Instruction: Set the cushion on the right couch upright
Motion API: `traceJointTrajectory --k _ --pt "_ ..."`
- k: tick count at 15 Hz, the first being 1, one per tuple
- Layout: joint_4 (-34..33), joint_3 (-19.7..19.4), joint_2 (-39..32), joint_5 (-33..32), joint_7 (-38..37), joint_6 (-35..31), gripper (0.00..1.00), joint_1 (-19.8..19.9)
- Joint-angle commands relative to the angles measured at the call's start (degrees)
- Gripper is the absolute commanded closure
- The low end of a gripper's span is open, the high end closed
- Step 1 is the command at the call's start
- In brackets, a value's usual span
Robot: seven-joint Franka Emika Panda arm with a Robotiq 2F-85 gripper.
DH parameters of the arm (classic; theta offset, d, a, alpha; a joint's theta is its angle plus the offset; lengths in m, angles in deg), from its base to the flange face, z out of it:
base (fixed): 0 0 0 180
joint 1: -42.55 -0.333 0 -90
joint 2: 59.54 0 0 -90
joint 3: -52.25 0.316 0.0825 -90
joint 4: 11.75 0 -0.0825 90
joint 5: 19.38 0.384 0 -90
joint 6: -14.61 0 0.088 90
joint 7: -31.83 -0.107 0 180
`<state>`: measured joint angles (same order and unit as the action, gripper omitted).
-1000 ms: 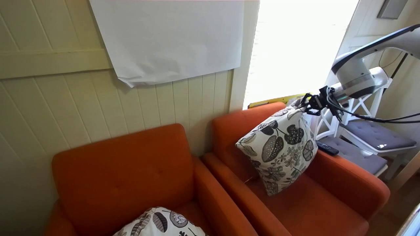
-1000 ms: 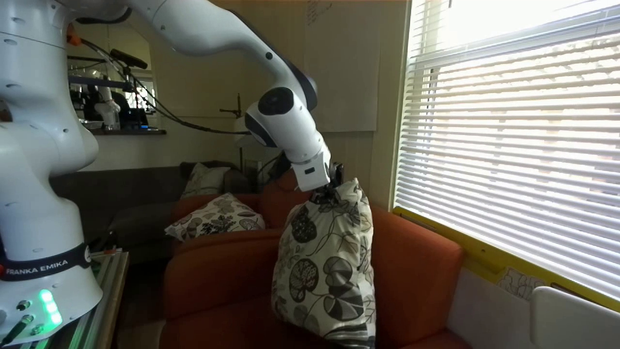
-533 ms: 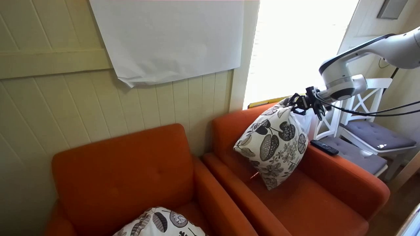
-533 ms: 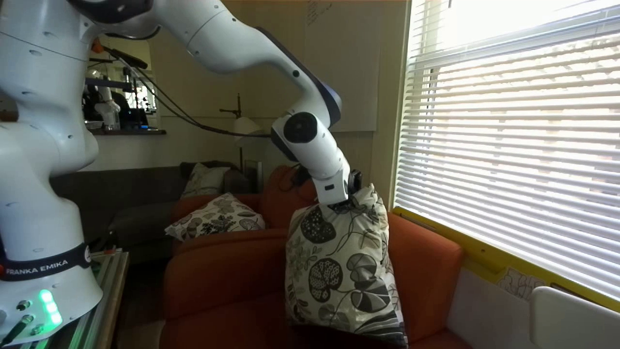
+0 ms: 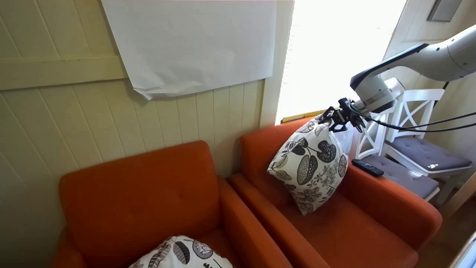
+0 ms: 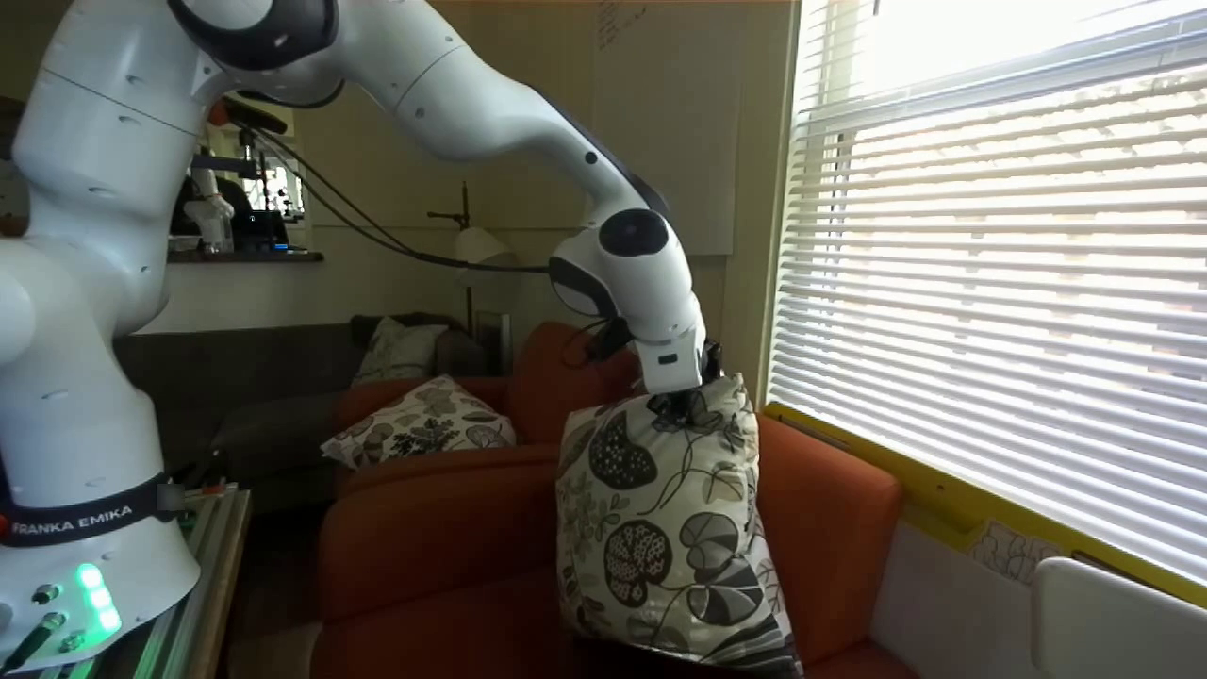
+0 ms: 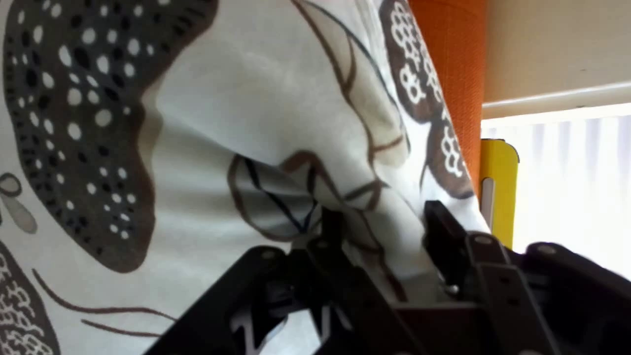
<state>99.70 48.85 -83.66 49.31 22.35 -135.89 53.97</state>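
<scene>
cushion (image 5: 312, 165) tilted on right couch (image 5: 366, 225); end effector (image 7: 384, 217) touching, jaws apart

This looks like a home's sitting room: an orange armchair (image 5: 364, 227) and its twin (image 5: 141, 186), a dark sofa (image 6: 236, 366), a shaded lamp (image 6: 479, 247), slatted window blinds (image 6: 981, 283), white chairs (image 5: 425, 95) and a remote control (image 5: 367, 167) say so (though the robot arm (image 6: 471, 104) on its metal-framed table (image 6: 217, 566) lends a lab note).

i see the window (image 5: 342, 63) very bright behind its white blinds (image 6: 1000, 311). under the window there is a yellow ledge (image 6: 924, 498). beside the window, the cream panelled wall (image 5: 174, 123) carries a white paper (image 5: 204, 48). far from the window stands a dark sofa (image 6: 273, 368).
</scene>
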Motion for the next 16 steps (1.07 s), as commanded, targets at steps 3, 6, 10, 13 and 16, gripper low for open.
traceJointTrajectory --k 3,6,10,13,16 --pt "9.73 -7.59 9.33 -19.93 -15.06 -2.95 0.07 -7.2" --pt "16.51 -16.86 14.43 -33.94 -23.22 -2.93 0.0 -14.49" --pt "21.16 -31.0 17.08 -52.18 -31.36 1.77 0.0 -25.28" --pt "22.56 -33.44 20.37 -64.71 -37.4 7.28 0.0 -27.04" --pt "22.43 -22.54 22.99 -71.98 -40.12 12.59 0.0 -16.9"
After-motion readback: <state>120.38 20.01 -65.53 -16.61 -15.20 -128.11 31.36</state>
